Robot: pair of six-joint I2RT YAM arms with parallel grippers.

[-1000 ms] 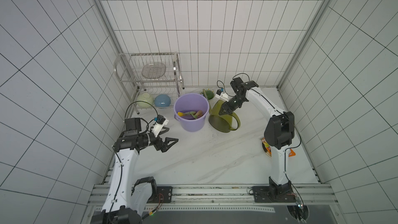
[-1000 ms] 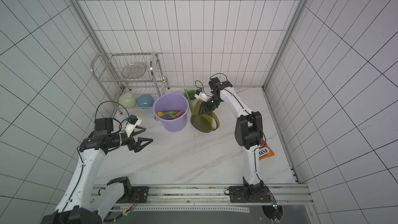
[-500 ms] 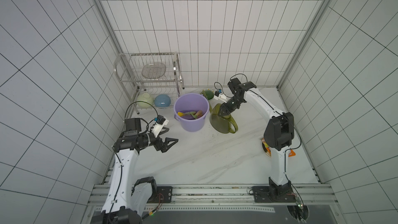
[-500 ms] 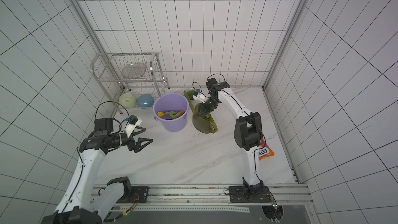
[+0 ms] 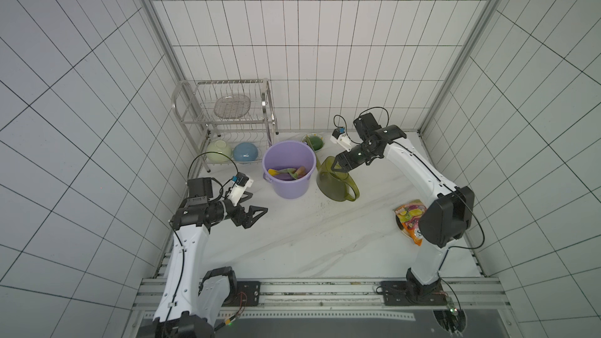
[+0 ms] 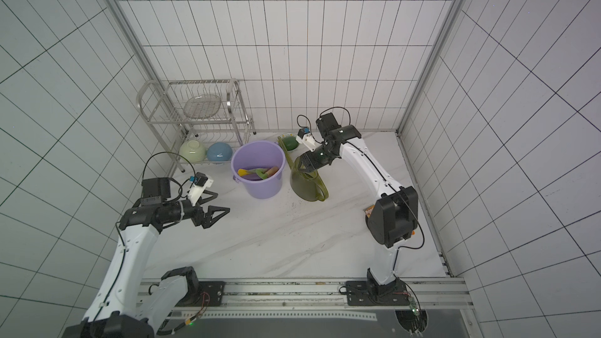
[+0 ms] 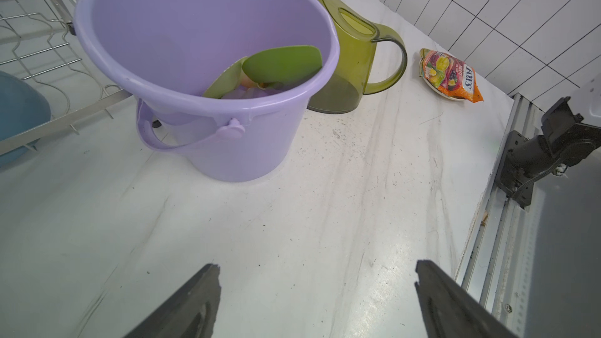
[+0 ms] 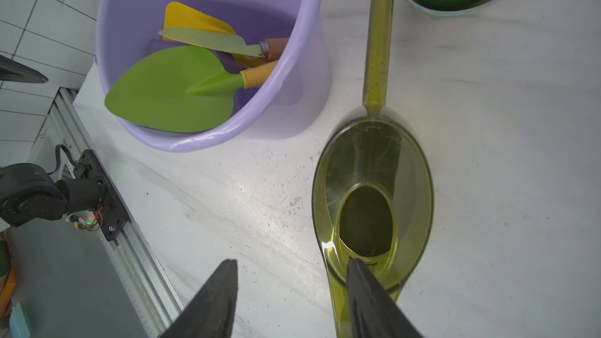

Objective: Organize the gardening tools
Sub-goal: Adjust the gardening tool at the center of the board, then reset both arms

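Both top views give you one high outlook from the front, tilted down toward the white tiled back wall (image 5: 309, 60), far enough to hold the whole white marble table (image 5: 309, 238). Your left wrist camera looks low across that table at the lilac plastic bucket (image 7: 240, 144) and the olive translucent watering can (image 7: 351, 60); your right wrist camera looks steeply down on the same two from close by.
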